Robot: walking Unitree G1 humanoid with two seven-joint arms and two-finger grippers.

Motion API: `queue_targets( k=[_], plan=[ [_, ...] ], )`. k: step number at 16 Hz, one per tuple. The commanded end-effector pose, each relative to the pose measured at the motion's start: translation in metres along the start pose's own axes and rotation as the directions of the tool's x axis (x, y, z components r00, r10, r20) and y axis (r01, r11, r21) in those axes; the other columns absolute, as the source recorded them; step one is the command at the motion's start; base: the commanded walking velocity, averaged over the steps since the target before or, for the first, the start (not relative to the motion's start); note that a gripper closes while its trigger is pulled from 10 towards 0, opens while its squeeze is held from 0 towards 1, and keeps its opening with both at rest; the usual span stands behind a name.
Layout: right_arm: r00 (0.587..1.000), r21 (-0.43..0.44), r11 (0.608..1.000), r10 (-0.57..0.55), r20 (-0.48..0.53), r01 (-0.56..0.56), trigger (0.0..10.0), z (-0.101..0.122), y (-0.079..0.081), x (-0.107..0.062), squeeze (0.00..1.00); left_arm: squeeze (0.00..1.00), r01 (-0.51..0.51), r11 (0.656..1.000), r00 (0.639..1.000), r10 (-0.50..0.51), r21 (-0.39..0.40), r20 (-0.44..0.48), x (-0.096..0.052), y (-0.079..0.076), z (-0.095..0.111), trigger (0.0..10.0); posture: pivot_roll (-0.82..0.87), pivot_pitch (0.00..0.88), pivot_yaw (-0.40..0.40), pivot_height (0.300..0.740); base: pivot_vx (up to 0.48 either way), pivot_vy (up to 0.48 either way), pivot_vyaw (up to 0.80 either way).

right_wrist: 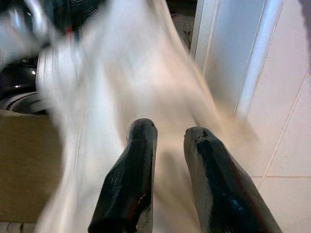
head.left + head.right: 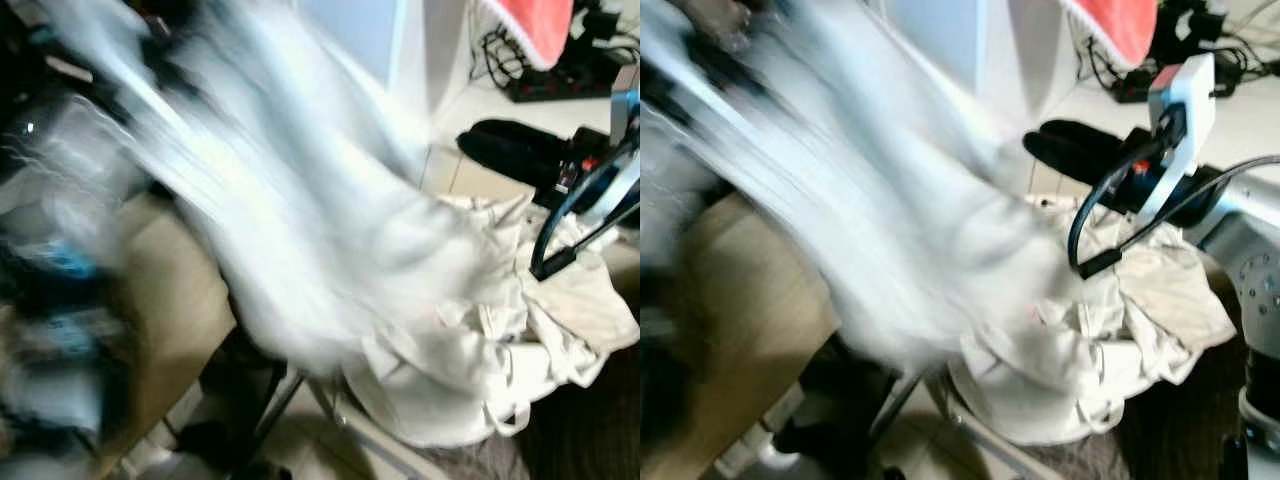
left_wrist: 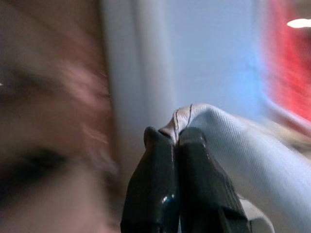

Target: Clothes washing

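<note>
A tan cardboard box [image 2: 170, 300] stands at the robot's left, its flat top in shadow, and dark metal legs [image 2: 275, 400] of a stand cross below its right edge. A red cloth [image 2: 535, 25] hangs at the upper right, just above a black power strip [image 2: 560, 85] with tangled cables lying on the pale tiled floor [image 1: 291, 121]. A white door frame [image 1: 257, 58] runs upright beside the tiles, and the rest at the far left is too blurred to tell

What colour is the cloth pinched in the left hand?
White; the cloth pinched by the left hand shows best in the left wrist view.
</note>
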State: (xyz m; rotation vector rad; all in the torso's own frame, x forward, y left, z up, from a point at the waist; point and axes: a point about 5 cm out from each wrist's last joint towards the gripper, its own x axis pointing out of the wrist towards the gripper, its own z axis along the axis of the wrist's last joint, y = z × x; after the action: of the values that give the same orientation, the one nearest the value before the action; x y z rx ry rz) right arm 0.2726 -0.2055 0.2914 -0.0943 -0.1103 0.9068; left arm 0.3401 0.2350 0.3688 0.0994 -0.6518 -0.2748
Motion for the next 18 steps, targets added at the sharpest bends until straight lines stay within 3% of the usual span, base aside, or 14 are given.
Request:
queue_targets(
  k=[1,3,5,7,9,10,11,12,13,14,15,16,17,18],
  plan=[
    [1.0,-0.025,1.0,0.013,0.022,-0.013,10.0,0.005,0.003,0.003,0.0,0.0,-0.226,0.961,0.96,0.192,0.16,0.204,-0.001,0.037,0.051,0.0,-0.09,0.0,0.063,0.74,0.0,0.0,0.0],
    [0.999,-0.03,0.999,0.03,0.027,-0.029,10.0,0.006,0.007,0.009,0.0,0.0,-0.451,0.796,0.883,0.333,0.404,0.33,-0.001,0.071,0.104,0.0,-0.08,0.0,0.064,0.74,0.0,0.0,0.0],
    [0.998,-0.031,0.998,0.059,0.025,-0.058,10.0,0.005,0.013,0.014,0.0,0.0,-0.44,0.718,0.897,0.324,0.539,0.302,0.0,0.076,0.108,0.0,-0.08,0.0,0.065,0.74,0.0,0.0,0.0],
    [0.994,-0.033,0.993,0.112,0.003,-0.111,10.0,-0.001,0.027,0.023,0.0,0.0,-0.385,0.598,0.914,0.355,0.703,0.197,0.0,0.084,0.082,0.0,-0.09,0.0,0.069,0.74,0.0,0.0,0.0],
    [0.989,-0.034,0.988,0.151,-0.013,-0.151,10.0,-0.004,0.038,0.029,0.0,0.0,-0.331,0.524,0.902,0.419,0.785,0.101,-0.006,0.094,0.054,0.0,-0.09,0.0,0.07,0.74,0.0,0.0,0.0],
    [0.985,-0.032,0.985,0.17,-0.032,-0.171,10.0,-0.009,0.045,0.033,0.0,0.0,-0.255,0.473,0.873,0.488,0.844,-0.01,-0.017,0.105,0.03,0.0,-0.1,0.0,0.072,0.74,0.0,0.0,0.0],
    [0.982,-0.033,0.983,0.179,-0.053,-0.181,10.0,-0.012,0.049,0.034,0.0,0.0,-0.182,0.457,0.838,0.536,0.871,-0.106,-0.025,0.113,0.014,0.0,-0.1,0.0,0.072,0.74,0.0,0.0,0.0],
    [0.975,-0.03,0.979,0.2,-0.092,-0.204,10.0,-0.019,0.056,0.036,0.0,0.0,-0.044,0.486,0.719,0.622,0.873,-0.31,-0.05,0.128,-0.018,0.0,-0.1,0.0,0.072,0.74,0.0,0.0,0.0],
    [0.972,-0.029,0.977,0.209,-0.107,-0.213,10.0,-0.022,0.059,0.036,0.0,0.0,0.021,0.53,0.651,0.637,0.848,-0.414,-0.063,0.132,-0.032,0.0,-0.1,0.0,0.073,0.74,0.0,0.0,0.0],
    [0.964,-0.028,0.972,0.226,-0.138,-0.232,10.0,-0.027,0.064,0.037,0.0,0.0,0.154,0.68,0.458,0.594,0.717,-0.662,-0.095,0.132,-0.067,10.0,-0.1,0.0,0.07,0.74,0.0,0.0,0.0],
    [0.958,-0.028,0.97,0.236,-0.162,-0.243,10.0,-0.031,0.067,0.038,0.0,0.0,0.198,0.78,0.325,0.519,0.594,-0.79,-0.116,0.128,-0.088,10.0,-0.09,0.0,0.068,0.74,0.0,0.0,0.0],
    [0.956,-0.029,0.969,0.238,-0.17,-0.247,10.0,-0.032,0.068,0.039,0.0,0.09,0.202,0.802,0.289,0.5,0.563,-0.816,-0.121,0.127,-0.092,10.0,-0.09,0.0,0.068,0.74,0.0,0.0,0.0],
    [0.95,-0.039,0.966,0.241,-0.2,-0.254,10.0,-0.036,0.07,0.04,0.0,1.0,0.216,0.796,0.245,0.516,0.565,-0.821,-0.128,0.13,-0.092,10.0,-0.09,0.0,0.065,0.74,0.0,0.0,0.0],
    [0.947,-0.046,0.966,0.238,-0.216,-0.254,10.0,-0.039,0.07,0.042,0.0,1.0,0.212,0.75,0.238,0.582,0.626,-0.778,-0.13,0.139,-0.084,10.0,-0.09,0.0,0.064,0.74,0.0,0.0,0.0]
  ],
)
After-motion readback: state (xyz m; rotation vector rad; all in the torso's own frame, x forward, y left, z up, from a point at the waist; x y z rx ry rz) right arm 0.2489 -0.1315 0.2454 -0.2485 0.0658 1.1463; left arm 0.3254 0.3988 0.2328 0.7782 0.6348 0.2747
